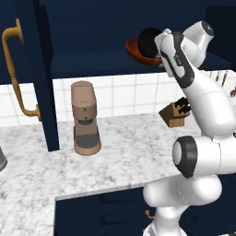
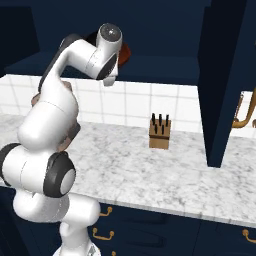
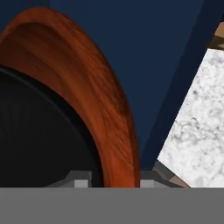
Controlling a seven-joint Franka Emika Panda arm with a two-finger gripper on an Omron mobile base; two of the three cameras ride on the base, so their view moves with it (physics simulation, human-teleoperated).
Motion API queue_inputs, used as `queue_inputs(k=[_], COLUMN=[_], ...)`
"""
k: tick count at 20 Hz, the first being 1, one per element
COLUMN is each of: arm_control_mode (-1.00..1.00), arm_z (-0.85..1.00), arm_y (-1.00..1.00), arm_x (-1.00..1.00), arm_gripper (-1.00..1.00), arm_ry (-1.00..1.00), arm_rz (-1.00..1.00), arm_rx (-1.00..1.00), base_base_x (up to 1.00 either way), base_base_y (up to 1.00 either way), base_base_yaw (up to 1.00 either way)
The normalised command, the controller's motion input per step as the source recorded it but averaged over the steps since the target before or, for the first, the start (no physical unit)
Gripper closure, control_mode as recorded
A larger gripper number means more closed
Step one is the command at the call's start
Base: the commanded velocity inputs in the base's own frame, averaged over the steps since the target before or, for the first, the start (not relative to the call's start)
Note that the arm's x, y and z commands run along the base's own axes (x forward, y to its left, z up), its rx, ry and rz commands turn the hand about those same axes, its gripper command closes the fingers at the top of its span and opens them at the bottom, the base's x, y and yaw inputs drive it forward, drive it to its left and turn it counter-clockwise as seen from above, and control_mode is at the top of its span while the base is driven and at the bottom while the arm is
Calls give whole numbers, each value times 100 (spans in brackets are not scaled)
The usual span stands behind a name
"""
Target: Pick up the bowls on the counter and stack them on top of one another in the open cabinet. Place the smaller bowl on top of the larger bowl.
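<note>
- In the upper right of the left base view we see the brown bowl up in the cabinet, with the black bowl against it and the white arm reaching in beside them.
- In the right base view the brown bowl peeks out at upper centre behind the arm's wrist, above the desk.
- In the hand view the brown bowl sweeps across the left and centre as a glossy rim, and the black bowl sits dark inside that curve at lower left; we judge the small one to be nested in the large one or very close to it.
- We can tell that the jaws are open: the fingertips show spread apart at the bottom of the hand view and the bowls sit right at them.
- Both bowls look rigid, thin-walled and glossy, so we expect them to be light but slippery, and liable to chip if knocked on the shelf.
- The best hold, in our judgement, is across the rim wall, one finger inside and one outside, since the round bodies offer no flat face.
- A coffee machine and a knife block stand on the desk, well apart from the bowls.
</note>
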Motion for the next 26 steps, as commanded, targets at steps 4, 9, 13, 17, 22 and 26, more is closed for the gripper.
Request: queue_inputs(k=[4, 9, 13, 17, 22, 26], arm_control_mode=[-100, -100, -100, -100, -100, -100], arm_z=[0, 0, 0, -13, -100, -100], arm_y=[0, -3, -17, -29, -4, 0], arm_x=[62, -31, -100, -100, -100, -100], arm_gripper=[-100, -100, -100, -100, -100, -100], arm_ry=[3, -6, -31, -53, -20, 0], arm_rz=[-3, 0, -1, -5, 0, 0], arm_rx=[0, 0, 0, 0, -20, -31], base_base_x=[0, 0, 0, 0, 0, 0], base_base_y=[0, 0, 0, 0, 0, 0], base_base_yaw=[0, 0, 0, 0, 0, 0])
